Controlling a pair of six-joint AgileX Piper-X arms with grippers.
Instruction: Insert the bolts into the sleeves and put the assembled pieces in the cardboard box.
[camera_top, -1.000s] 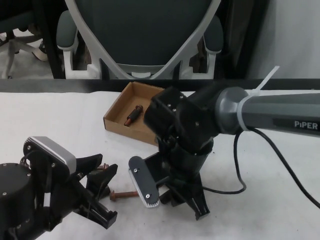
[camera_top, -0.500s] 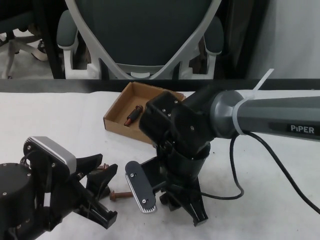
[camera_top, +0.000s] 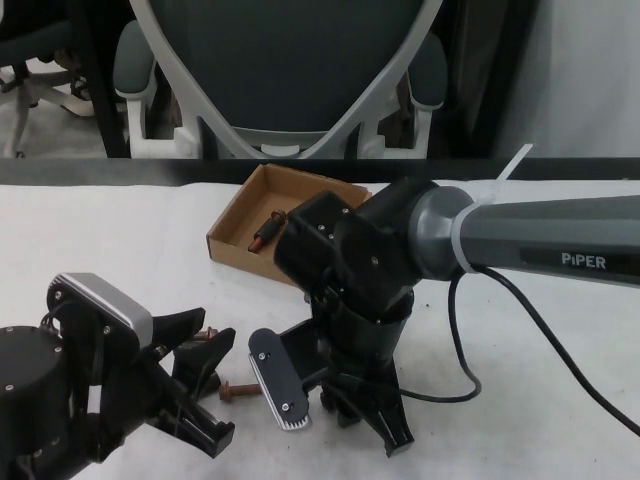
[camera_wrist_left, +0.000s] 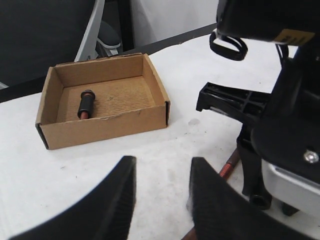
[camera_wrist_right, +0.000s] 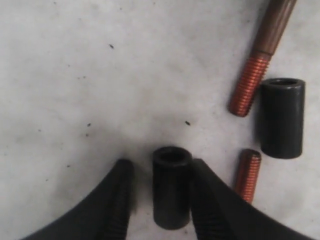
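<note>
- cardboard box (camera_wrist_left: 102, 129): open top, sits on the white table (camera_top: 120, 230) at the far side, past both arms
- inside the box: one assembled piece (camera_wrist_left: 85, 104), a bolt pushed into a black sleeve, lying flat near one side wall; rest of the box floor is bare cardboard
- right gripper (camera_wrist_right: 160, 164): low over the table, fingers apart and straddling a black sleeve (camera_wrist_right: 171, 192) that lies flat with its open end pointing away from the wrist; one finger looks to be touching it, and there is a small gap at the other
- second sleeve (camera_wrist_right: 281, 117): on the table just beside the first, outside the fingers
- long bolt (camera_wrist_right: 260, 55): copper colour, threaded end close to the second sleeve's side
- short bolt end (camera_wrist_right: 248, 175): threaded tip between the two sleeves; the rest runs out of frame
- left gripper (camera_wrist_left: 162, 162): fingers apart with only table between them, facing the box and well short of it
- bolt by the left gripper (camera_top: 240, 391): flat on the table between the two grippers; can't tell whether it is one of the two under the right wrist
- office chair (camera_top: 290, 60): behind the bench
</note>
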